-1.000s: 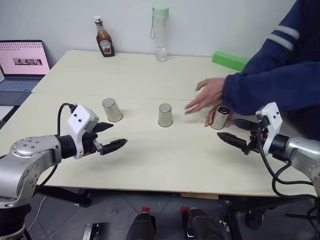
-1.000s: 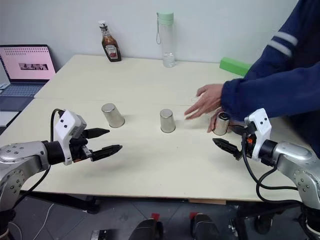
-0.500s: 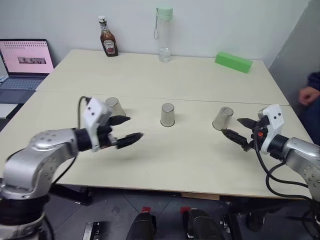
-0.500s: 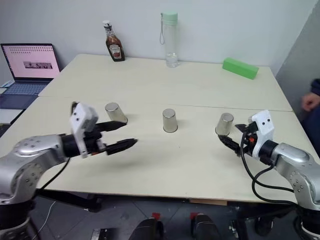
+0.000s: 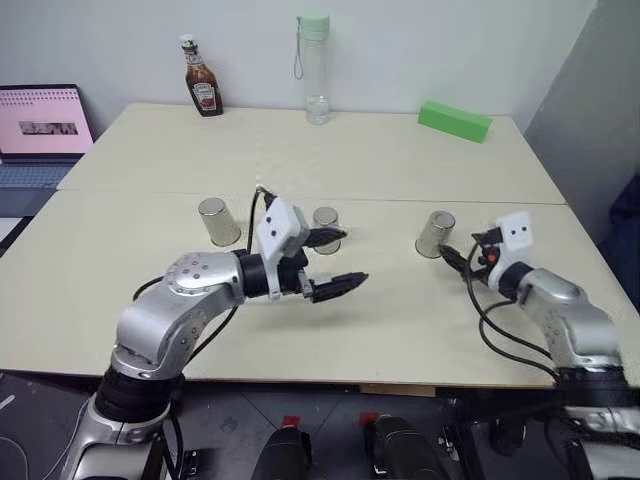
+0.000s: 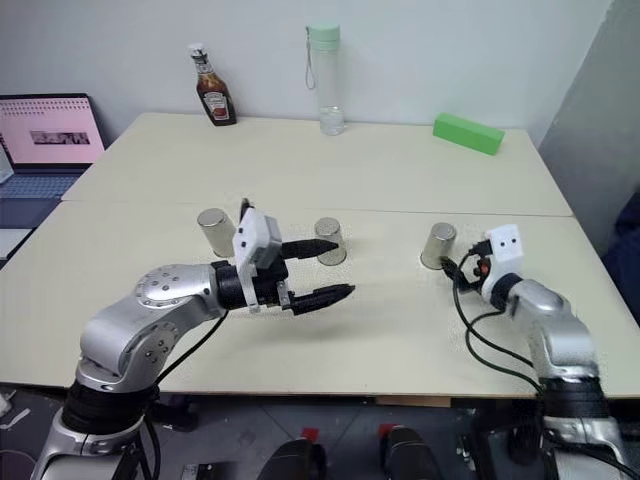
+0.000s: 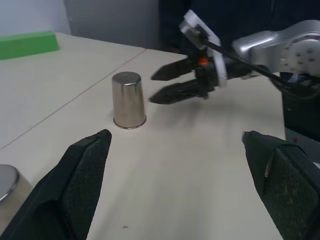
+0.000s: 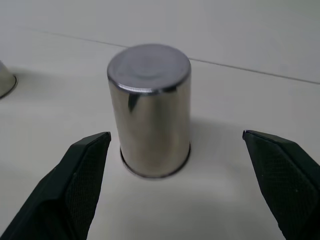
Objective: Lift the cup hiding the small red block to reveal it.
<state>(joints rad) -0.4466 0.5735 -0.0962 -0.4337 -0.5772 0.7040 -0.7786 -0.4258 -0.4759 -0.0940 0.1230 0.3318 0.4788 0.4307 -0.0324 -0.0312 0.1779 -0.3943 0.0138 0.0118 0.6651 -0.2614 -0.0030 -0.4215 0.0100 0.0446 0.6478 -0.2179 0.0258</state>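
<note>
Jaws of both grippers spread wide, empty; right gripper (image 8: 175,150) faces upturned cup (image 8: 150,107), not touching.

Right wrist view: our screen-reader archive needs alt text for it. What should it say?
An upside-down silver metal cup stands on a pale table, centred between the right gripper's two black fingers, which are spread wide and not touching it. The rim of another cup shows at the edge.
</note>
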